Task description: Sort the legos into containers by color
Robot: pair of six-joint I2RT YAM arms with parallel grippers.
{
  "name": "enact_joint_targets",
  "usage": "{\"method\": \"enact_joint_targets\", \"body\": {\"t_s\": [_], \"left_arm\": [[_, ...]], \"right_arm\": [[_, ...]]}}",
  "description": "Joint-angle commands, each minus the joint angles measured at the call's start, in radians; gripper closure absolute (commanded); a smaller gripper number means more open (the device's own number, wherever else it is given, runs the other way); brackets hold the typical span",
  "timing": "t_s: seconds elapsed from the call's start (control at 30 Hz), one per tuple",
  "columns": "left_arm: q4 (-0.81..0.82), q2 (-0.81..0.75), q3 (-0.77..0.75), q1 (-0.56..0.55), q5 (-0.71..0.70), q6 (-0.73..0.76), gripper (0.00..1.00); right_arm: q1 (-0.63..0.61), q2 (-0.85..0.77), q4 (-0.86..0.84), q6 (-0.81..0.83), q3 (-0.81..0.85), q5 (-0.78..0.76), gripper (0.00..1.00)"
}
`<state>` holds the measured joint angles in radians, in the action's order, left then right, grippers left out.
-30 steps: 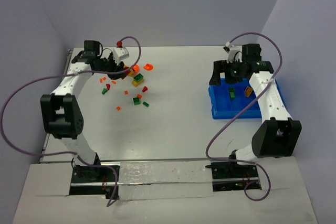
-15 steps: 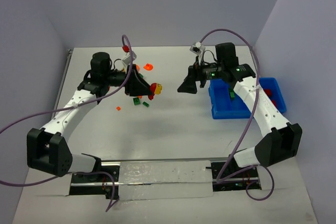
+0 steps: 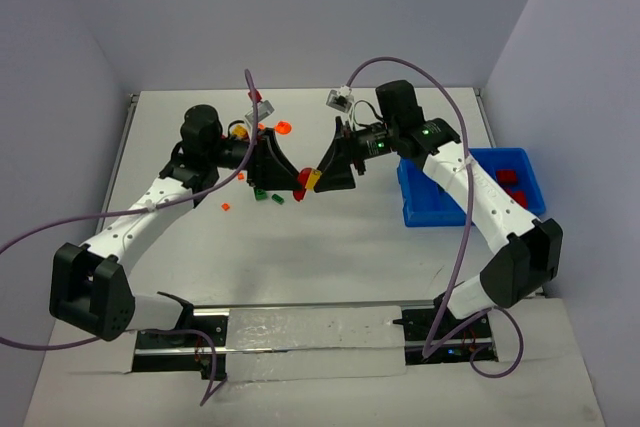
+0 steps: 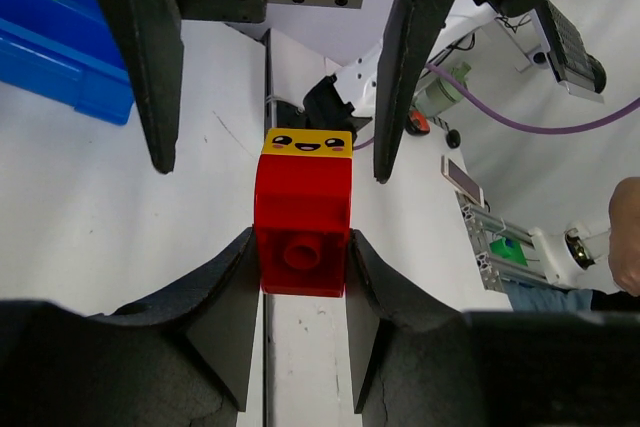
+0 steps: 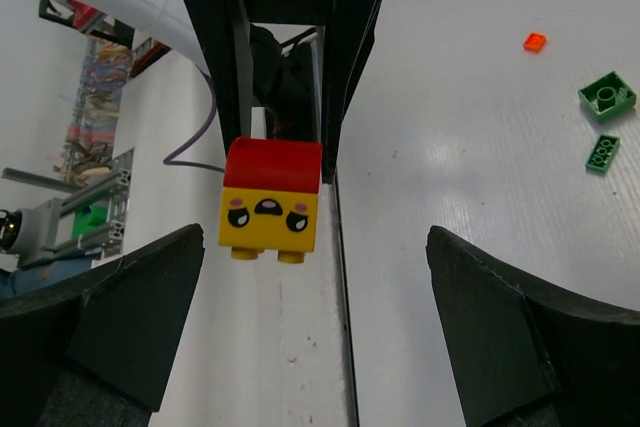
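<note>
White table [image 3: 330, 247], left tool [image 4: 302, 267] gripping red-and-yellow brick [image 4: 303, 212], brick at mouth of wide-spread right tool [image 5: 315, 282], untouched

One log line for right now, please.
left gripper: shut on red-yellow brick | right gripper: open, jaws flanking brick, no contact | phase: likely about to pull yellow off red

Red-and-yellow face brick [image 5: 270, 202] — between wide-apart fingers [image 5: 130, 312]
</note>
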<state>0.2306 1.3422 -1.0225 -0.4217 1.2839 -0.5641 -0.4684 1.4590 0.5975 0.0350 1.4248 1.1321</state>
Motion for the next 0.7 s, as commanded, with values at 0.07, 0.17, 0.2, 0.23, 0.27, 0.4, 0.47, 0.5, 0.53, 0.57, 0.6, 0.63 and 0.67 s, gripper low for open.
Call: {"method": "enact_joint_targets", "body": {"t_s": [0.07,0.17,0.2,0.23,0.27,0.4,0.47,0.5,0.53,0.57,0.6,0.63,0.67], "left_arm": [[-0.023,-0.006,-0.040,-0.018,0.003,0.037,1.00],[-0.062,-0.004,-0.052,-0.020,-0.013,0.079,1.00],[-0.071,-0.004,-0.053,-0.020,-0.018,0.087,1.00],[-0.086,-0.002,-0.056,-0.020,-0.025,0.098,1.00],[-0.100,0.000,-0.059,-0.020,-0.031,0.110,1.00],[-0.139,0.003,-0.064,-0.016,-0.056,0.143,1.00],[-0.154,0.004,-0.067,-0.004,-0.079,0.159,1.00],[-0.150,0.005,-0.066,0.004,-0.085,0.156,1.00],[-0.134,0.005,-0.064,0.019,-0.087,0.145,1.00],[-0.116,0.007,-0.063,0.036,-0.087,0.132,1.00],[-0.107,0.010,-0.066,0.047,-0.085,0.119,1.00],[-0.095,0.015,-0.071,0.063,-0.082,0.105,1.00],[-0.082,0.020,-0.078,0.084,-0.077,0.095,1.00]], "right_arm": [[-0.012,0.029,-0.059,-0.075,0.051,0.079,0.08],[-0.012,0.034,-0.083,-0.093,0.047,0.089,0.30],[-0.012,0.034,-0.085,-0.096,0.046,0.089,0.33],[-0.012,0.032,-0.085,-0.096,0.044,0.088,0.38],[-0.012,0.031,-0.085,-0.095,0.042,0.087,0.43],[-0.007,0.015,-0.075,-0.080,0.024,0.080,0.63],[0.005,-0.010,-0.064,-0.059,-0.001,0.074,0.73],[0.018,-0.018,-0.059,-0.053,-0.013,0.072,0.79],[0.044,-0.029,-0.045,-0.029,-0.037,0.071,0.85],[0.069,-0.037,-0.025,0.001,-0.060,0.073,0.88],[0.088,-0.041,-0.001,0.027,-0.068,0.076,0.88],[0.108,-0.043,0.032,0.062,-0.073,0.075,0.89],[0.128,-0.043,0.092,0.104,-0.076,0.067,0.90]]}}
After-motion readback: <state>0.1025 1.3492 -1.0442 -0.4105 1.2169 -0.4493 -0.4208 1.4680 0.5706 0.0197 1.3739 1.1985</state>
